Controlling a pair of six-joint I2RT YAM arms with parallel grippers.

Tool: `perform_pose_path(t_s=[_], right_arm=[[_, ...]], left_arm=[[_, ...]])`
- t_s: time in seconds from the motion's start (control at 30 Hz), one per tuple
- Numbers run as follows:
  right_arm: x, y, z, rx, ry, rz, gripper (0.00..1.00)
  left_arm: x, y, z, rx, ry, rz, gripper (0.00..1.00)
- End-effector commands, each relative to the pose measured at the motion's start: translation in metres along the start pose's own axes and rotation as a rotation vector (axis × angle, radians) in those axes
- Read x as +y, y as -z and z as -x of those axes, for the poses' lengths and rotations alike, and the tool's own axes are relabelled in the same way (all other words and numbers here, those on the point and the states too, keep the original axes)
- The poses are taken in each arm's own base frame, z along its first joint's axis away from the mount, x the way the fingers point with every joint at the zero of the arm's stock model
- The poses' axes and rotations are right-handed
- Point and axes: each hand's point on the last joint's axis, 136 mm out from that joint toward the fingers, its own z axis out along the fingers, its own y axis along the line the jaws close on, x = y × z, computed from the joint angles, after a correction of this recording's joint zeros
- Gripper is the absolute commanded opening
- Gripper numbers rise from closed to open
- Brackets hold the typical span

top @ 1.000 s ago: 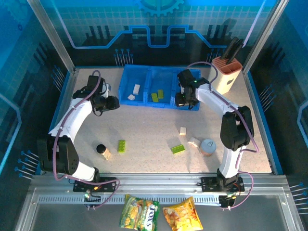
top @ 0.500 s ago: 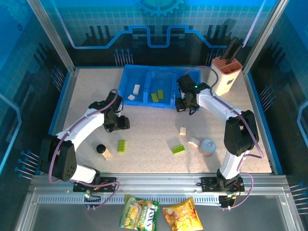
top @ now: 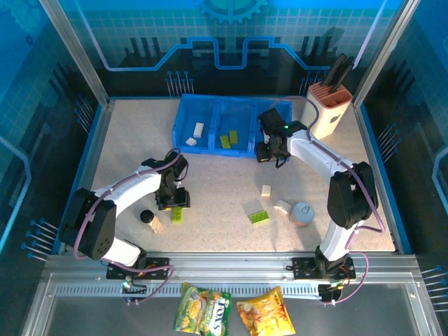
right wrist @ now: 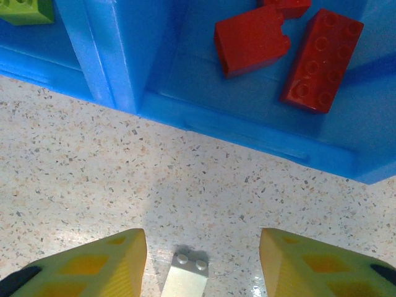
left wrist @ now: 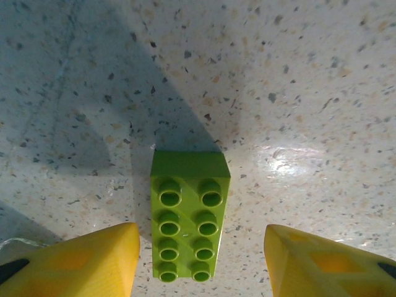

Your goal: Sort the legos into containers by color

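Left fingers: released, spread wide above speckled counter. Lime green studded plastic brick lies flat between them, studs up, gap on each side, far end past fingertips.

Right fingers: released, gripping nothing. Small white studded brick on counter between them. Beyond fingertips: low blue plastic tray. Three red studded bricks in compartment straight ahead, second lime brick in compartment ahead-left.

Check the blue tray: its left compartment holds two white bricks, its middle compartment two lime green bricks, and its right compartment red bricks. On the desk you find an eight-stud green brick lying flat with its studs up, a second green brick, and two cream bricks near it.
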Motion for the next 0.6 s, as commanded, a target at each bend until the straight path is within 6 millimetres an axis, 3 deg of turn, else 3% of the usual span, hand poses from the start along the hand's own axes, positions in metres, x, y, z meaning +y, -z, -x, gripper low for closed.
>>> perform_pose_path(t_s=[0.0,0.57], right_arm=[[0.004,0.010,0.000,-0.024,0.008,0.008,0.52],[0.002,0.016,-0.002,-0.028,0.005,0.005,0.51]], left_arm=[[0.003,-0.010,-0.007,0.039,0.005,0.038,0.56],[0.009,-0.022,-0.009,0.064,-0.005,0.087,0.47]])
